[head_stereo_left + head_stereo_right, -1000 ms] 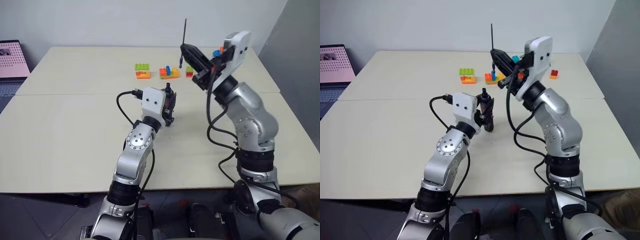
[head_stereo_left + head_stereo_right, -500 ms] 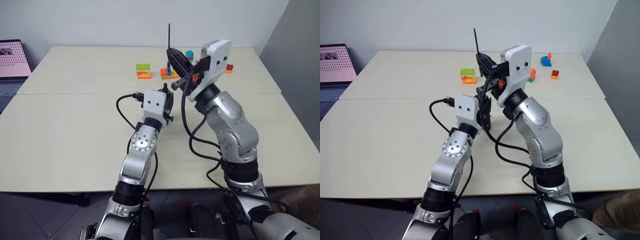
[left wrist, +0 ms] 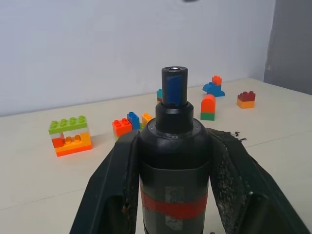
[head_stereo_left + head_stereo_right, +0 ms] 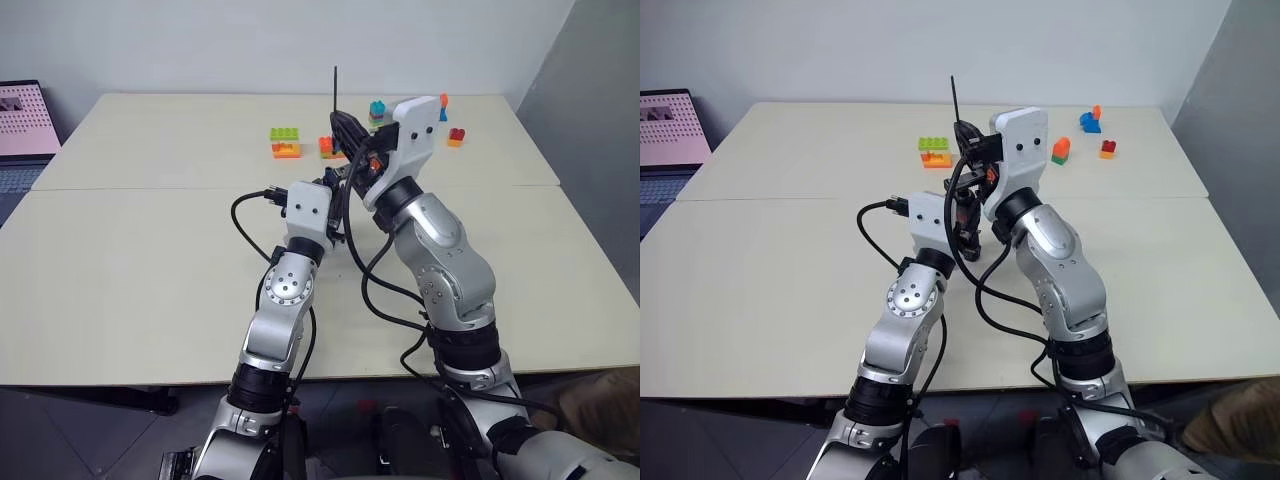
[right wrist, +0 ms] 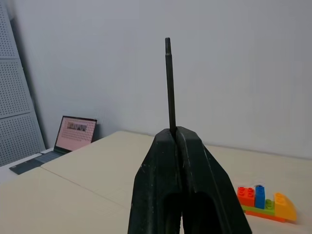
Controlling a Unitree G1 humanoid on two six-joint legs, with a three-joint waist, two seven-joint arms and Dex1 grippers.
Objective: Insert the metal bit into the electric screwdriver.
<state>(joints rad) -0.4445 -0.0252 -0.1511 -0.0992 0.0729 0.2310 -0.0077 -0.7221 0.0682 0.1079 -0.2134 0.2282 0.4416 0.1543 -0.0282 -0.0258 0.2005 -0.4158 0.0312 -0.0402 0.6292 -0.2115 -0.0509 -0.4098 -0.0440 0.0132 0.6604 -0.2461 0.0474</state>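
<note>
fingers of the left gripper (image 3: 175, 185) are clamped around the electric screwdriver (image 3: 174, 161), one black finger pressed against each side of its black body at the height of the red band, so the tool stands up between them with its open tip socket pointing away from the wrist, a blue lining visible inside the socket. in the head views this left gripper (image 4: 338, 205) sits above the middle of the table (image 4: 130, 260), near the seam where its two halves meet, and the screwdriver is lifted clear of the surface. the right gripper (image 5: 174, 134) is pinched fully closed on the metal bit (image 5: 168, 83), the thin grey rod rising straight out from between the touching fingertips with most of its length free. seen from the head, the right gripper (image 4: 345, 125) is just behind and above the left one, toward the far edge of the table, and the bit (image 4: 334, 88) points upward, its free end well above the screwdriver and not in the socket. toy bricks (image 4: 284, 141) lie in a loose row near the far edge, more of them (image 4: 1095, 122) toward the far right corner, and a laptop (image 4: 22, 125) stands beyond the left edge.
</note>
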